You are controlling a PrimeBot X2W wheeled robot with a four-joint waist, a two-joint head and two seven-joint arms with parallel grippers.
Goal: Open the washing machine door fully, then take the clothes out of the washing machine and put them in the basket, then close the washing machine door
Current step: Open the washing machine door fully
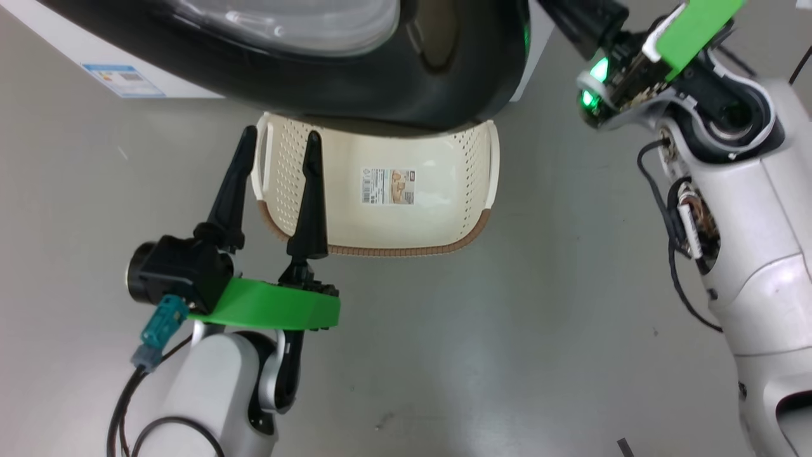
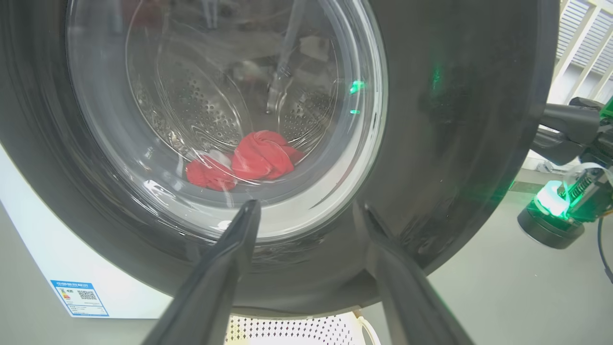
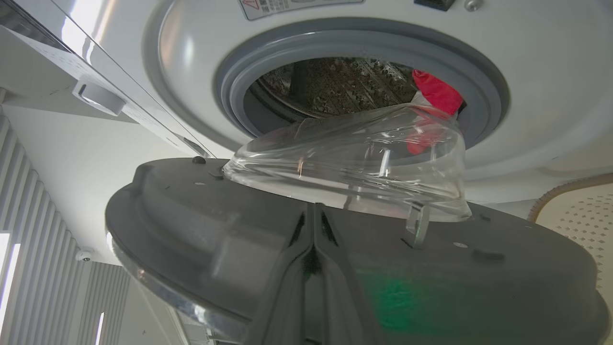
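Note:
The washing machine door (image 1: pixel 355 82) stands partly swung out from the washing machine (image 3: pixel 527 96), above the basket (image 1: pixel 472 165). Red clothes (image 3: pixel 438 91) lie in the steel drum at the gasket's edge, and the left wrist view shows the clothes (image 2: pixel 261 158) through the door's glass. My right gripper (image 3: pixel 313 211) is shut with nothing in it, its fingers lying against the door's inner face below the glass bowl. My left gripper (image 1: pixel 280 134) is open and empty, fingertips over the basket's left wall. In its own view the left gripper (image 2: pixel 306 206) faces the door's outer side.
The basket (image 3: pixel 574 211) sits empty on the grey floor in front of the machine, a paper label (image 1: pixel 388 185) on its bottom. My right arm (image 1: pixel 729 190) rises along the right side. Open floor lies in front of the basket and to its left.

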